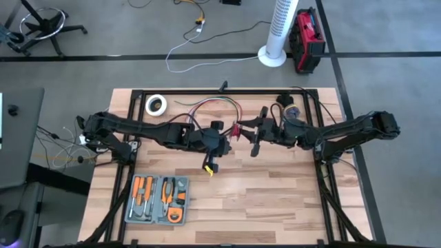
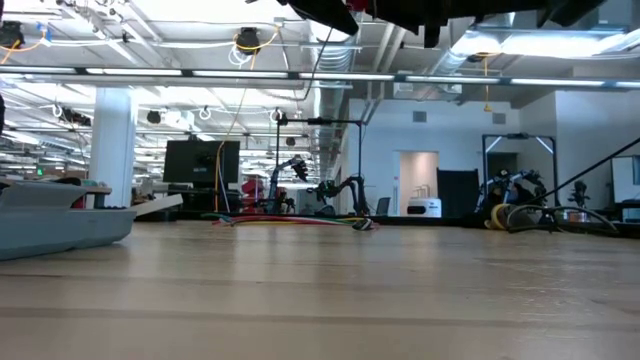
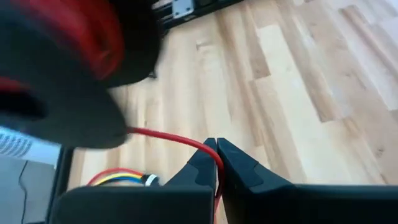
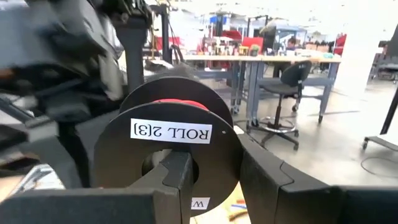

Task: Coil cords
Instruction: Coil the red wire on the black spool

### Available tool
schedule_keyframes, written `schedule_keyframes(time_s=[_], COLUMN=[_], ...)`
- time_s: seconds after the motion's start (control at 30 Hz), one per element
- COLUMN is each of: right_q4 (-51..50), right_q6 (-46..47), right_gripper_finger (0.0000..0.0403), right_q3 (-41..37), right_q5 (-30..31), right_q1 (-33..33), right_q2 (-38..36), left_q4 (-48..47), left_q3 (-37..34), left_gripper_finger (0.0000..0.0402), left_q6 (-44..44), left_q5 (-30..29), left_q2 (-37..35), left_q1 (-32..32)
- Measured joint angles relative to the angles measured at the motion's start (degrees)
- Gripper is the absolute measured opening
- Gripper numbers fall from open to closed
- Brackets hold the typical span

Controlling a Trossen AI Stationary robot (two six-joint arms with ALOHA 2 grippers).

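only wrist views show left jaws pinching red wire (image 3: 180, 138), right apparently clamping black spool (image 4: 171, 146).

pale wood-plank table (image 1: 275, 200), smooth and matt; black matt plastic spool (image 4: 168, 146) with white paper label (image 4: 171, 132).

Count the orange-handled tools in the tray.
4: three screwdrivers on the grey tray's left side, one pair of pliers to their right; others may be hidden.
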Motion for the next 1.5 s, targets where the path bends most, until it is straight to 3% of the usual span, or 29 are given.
schedule_keyframes(time_s=[0.47,1.5], right_q4=[-6.02,-2.55], right_q6=[3.04,2.58], right_gripper_finger=[0.0108,0.0108], right_q3=[0.0,0.0], right_q5=[0.0,0.26], right_q1=[-1.81,-1.75], right_q2=[0.0,0.0], left_q4=[0.35,0.39], left_q3=[0.02,0.03], left_gripper_finger=[0.0,0.0], left_q6=[0.46,1.66], left_q5=[-0.07,0.41], left_q2=[0.03,0.04], left_q1=[-1.32,-1.32])
